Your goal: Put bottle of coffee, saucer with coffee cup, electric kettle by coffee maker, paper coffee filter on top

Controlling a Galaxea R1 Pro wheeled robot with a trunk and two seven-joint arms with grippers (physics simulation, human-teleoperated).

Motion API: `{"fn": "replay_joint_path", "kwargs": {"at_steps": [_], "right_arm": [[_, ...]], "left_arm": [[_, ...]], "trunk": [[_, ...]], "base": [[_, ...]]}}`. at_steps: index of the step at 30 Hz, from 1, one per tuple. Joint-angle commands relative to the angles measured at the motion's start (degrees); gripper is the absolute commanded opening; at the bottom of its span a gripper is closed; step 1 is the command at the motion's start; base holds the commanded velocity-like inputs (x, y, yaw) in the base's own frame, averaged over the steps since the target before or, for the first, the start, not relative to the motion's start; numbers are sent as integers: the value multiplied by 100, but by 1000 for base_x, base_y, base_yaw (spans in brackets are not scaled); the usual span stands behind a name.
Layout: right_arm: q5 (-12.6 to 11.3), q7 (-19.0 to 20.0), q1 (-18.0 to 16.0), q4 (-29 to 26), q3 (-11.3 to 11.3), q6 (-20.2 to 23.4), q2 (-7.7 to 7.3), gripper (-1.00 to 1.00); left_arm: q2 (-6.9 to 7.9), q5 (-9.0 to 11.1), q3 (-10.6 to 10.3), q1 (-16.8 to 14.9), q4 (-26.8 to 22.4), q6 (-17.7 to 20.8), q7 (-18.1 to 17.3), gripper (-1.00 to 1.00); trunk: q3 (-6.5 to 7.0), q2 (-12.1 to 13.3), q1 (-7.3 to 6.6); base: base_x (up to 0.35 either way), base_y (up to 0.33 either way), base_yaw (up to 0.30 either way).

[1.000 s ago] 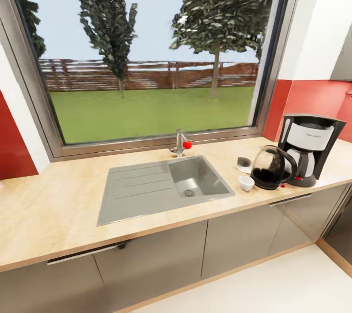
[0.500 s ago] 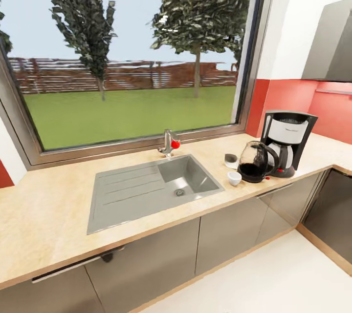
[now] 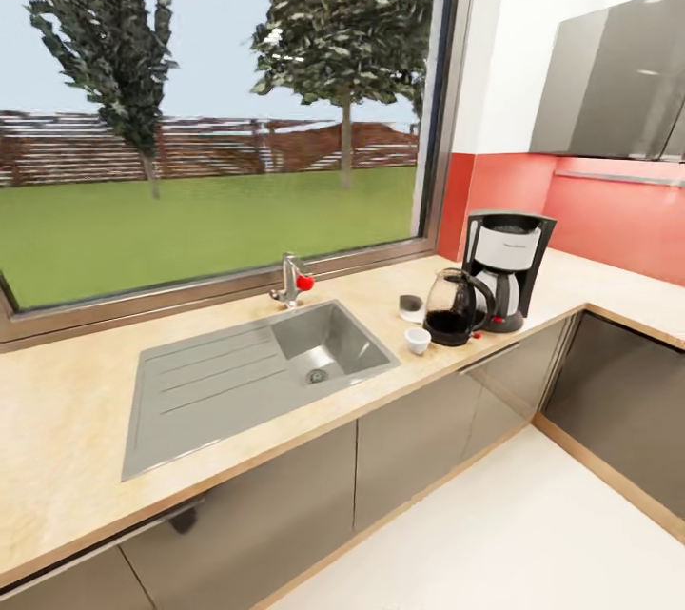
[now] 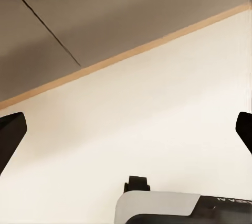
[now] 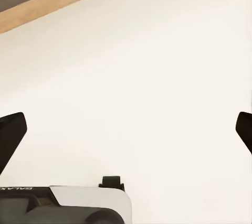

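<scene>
Seen from the head camera, a long wooden countertop (image 3: 86, 458) runs from the lower left of the frame toward the right, under a large window (image 3: 219, 106) showing trees, a fence and grass. A grey sink (image 3: 257, 372) with a drainboard is set into the counter at centre-left, and a faucet (image 3: 293, 281) with a red knob stands just behind it. At right of centre, the black and white coffee maker (image 3: 504, 269) stands on the counter near the corner, before a red wall. The electric kettle (image 3: 452, 308), dark in its lower half, stands just beside it on the left. A small white coffee cup (image 3: 417, 340) sits on the bare counter in front and to the left of the kettle, and the saucer (image 3: 412, 307) lies just behind the cup, apart from it. Grey cabinet doors (image 3: 419, 443) run below the counter, a grey wall cabinet (image 3: 609, 87) hangs at upper right, and pale floor (image 3: 495, 543) covers the lower right. Next, the left wrist camera looks down at pale floor, with a wooden baseboard and grey cabinet fronts across the upper part of the frame; the left gripper (image 4: 126, 129) has its dark fingertips (image 4: 10, 135) at the far left and right edges, spread wide and holding nothing. Last, the right wrist camera shows pale floor with a baseboard strip at upper left; the right gripper (image 5: 126, 129) likewise has its fingertips (image 5: 10, 135) at opposite edges, wide apart and empty.
</scene>
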Motion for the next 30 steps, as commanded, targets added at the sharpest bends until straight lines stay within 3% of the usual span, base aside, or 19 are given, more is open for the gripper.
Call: {"fn": "replay_joint_path", "kwargs": {"at_steps": [1,30], "right_arm": [[2,-2,-2,-3,-3,-11,0,100],[2,-2,-2,-3,-3,-11,0,100]], "left_arm": [[-1,26,6,-4,3,-17,-1,100],[-10,17,-38,-4,3,-17,-1,100]], "trunk": [[-11,-11,3],[-11,-11,3]], "base": [[0,0,-261],[0,0,-262]]}}
